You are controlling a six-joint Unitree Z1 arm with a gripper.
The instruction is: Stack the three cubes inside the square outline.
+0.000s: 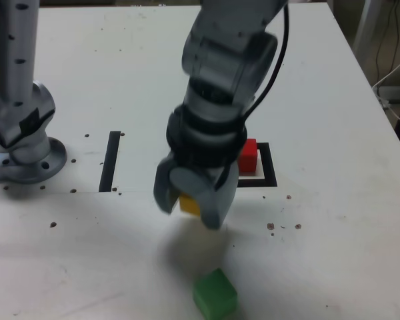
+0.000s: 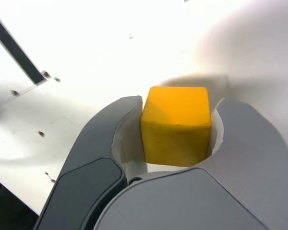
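My gripper (image 1: 191, 211) is shut on the yellow cube (image 1: 189, 205), near the middle of the table. In the wrist view the yellow cube (image 2: 176, 124) sits between the two grey jaws of the gripper (image 2: 179, 103), and both press against its sides. The red cube (image 1: 248, 155) stands inside the square outline (image 1: 271, 175), just to the exterior view's right of my wrist. The green cube (image 1: 215, 294) lies alone near the front edge, below the gripper in the exterior view. The yellow cube hangs just above the table.
A straight black strip (image 1: 110, 161) is marked on the white table to the exterior view's left of the gripper, and the black strip (image 2: 17, 53) also shows in the wrist view. A grey metal arm base (image 1: 23, 137) stands at the far left. Small dark specks dot the table (image 1: 333, 220).
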